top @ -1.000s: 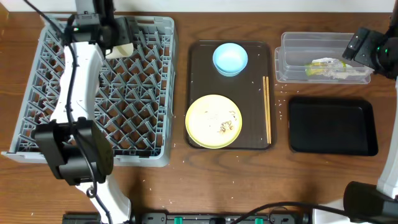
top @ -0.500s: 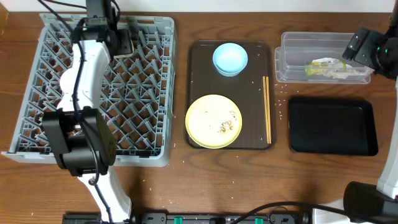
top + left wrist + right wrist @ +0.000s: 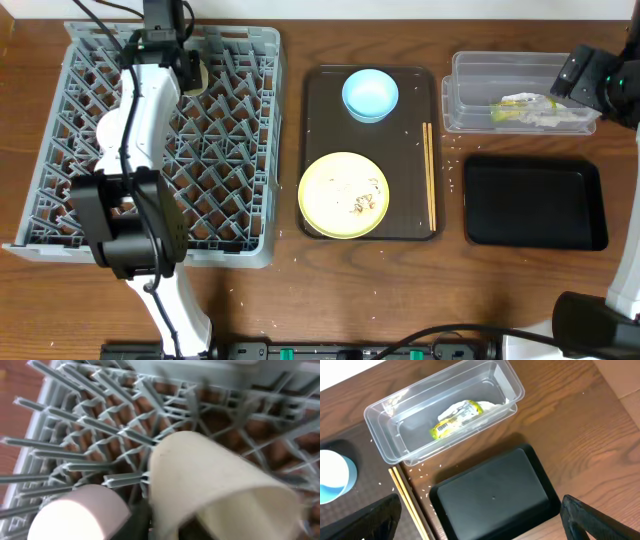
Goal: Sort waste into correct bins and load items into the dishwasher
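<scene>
At the far edge of the grey dishwasher rack [image 3: 60, 150] my left gripper [image 3: 190, 70] is shut, and a white cup [image 3: 204, 76] lies on its side against it. The blurred left wrist view has the cup [image 3: 215, 480] filling the middle, its wall running down into my left gripper [image 3: 160, 530] between dark fingers. On the brown serving tray [image 3: 320, 130] rest a light blue bowl [image 3: 370, 94] and a pale yellow plate [image 3: 343, 194] with crumbs [image 3: 365, 203]. The snack wrapper [image 3: 455, 417] lies in the clear tub [image 3: 385, 415]. My right gripper [image 3: 480, 520] hangs open above the right end of the clear tub.
Wooden chopsticks [image 3: 431, 175] lie along the serving tray's right edge. Rice grains [image 3: 420, 472] are scattered on the wood between the tray and the two bins. A pale rounded shape [image 3: 75, 515] sits low left in the left wrist view; I cannot tell what it is.
My left arm has shifted a little down and away from the rack's far edge and its jaws have closed. The right arm and everything on the right side have stayed put.
</scene>
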Robot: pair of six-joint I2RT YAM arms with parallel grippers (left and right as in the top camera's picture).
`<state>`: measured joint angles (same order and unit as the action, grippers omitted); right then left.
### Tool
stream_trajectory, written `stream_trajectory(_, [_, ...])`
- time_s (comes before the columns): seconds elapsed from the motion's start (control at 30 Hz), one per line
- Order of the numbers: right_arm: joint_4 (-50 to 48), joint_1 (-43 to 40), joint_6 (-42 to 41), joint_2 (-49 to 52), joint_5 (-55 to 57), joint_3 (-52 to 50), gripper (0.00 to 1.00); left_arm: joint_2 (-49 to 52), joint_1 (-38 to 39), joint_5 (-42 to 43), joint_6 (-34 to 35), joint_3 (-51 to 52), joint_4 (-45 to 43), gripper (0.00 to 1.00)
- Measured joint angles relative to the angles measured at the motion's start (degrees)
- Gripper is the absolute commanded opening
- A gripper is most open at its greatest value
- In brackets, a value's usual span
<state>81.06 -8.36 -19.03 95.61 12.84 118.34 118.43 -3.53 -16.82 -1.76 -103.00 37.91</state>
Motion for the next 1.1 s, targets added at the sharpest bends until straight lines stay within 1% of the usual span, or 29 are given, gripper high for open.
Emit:
stream_trajectory(0.27, [0.04, 0.00, 0.02, 0.00, 0.00, 0.00, 0.99, 0.31, -0.04, -6.29, -2.05, 0.00, -1.55, 0.08])
stream_trajectory(0.43, [0.13, 0.00, 0.02, 0.00, 0.00, 0.00, 0.99, 0.24, -0.81, -9.44, -3.06, -0.26, -4.46, 0.08])
stream_trajectory(0.57, [0.48, 0.00, 0.00, 0.00, 0.00, 0.00, 0.99, -0.63, -2.60, -13.18, -3.21, -0.35, -7.56, 0.07])
stream_trajectory(0.67, [0.55, 0.00, 0.00, 0.00, 0.00, 0.00, 0.99, -1.27, -5.11, -15.69, -3.23, -0.68, -8.26, 0.07])
stream_trajectory(0.9, [0.55, 0.00, 0.04, 0.00, 0.02, 0.00, 0.99, -0.59, -10.27, -17.99, -3.30, -0.87, -13.35, 0.08])
stream_trajectory(1.1, [0.46, 0.00, 0.04, 0.00, 0.02, 0.00, 0.99, 3.58, -11.45, -18.25, -5.14, -0.92, -17.22, 0.08])
